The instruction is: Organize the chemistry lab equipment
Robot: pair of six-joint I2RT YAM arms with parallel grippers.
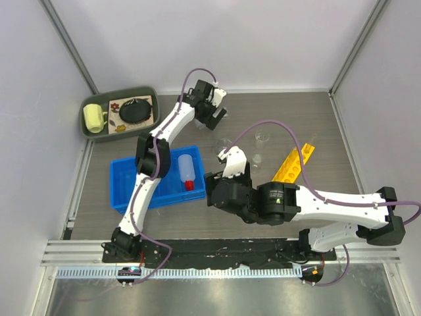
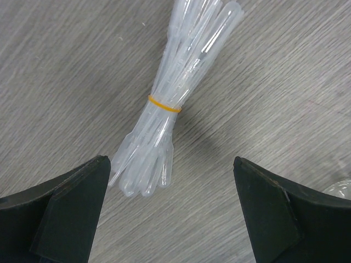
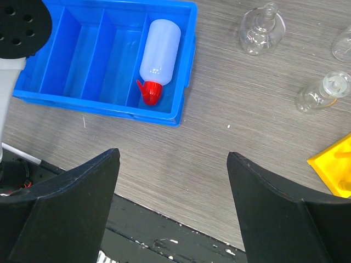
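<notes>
A dark green tray (image 1: pixel 119 93) sits at the far left of the grey wood-grain table (image 1: pixel 322 125). Inside it, a yellow mug (image 1: pixel 95 118) is just left of a round black object (image 1: pixel 136 110). Nearer stands a blue divided bin (image 1: pixel 125 179).

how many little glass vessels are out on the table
3. One glass vessel stands just right of the blue bin, one farther right, one beside the yellow rack. All are on the table; others may be hidden.
</notes>
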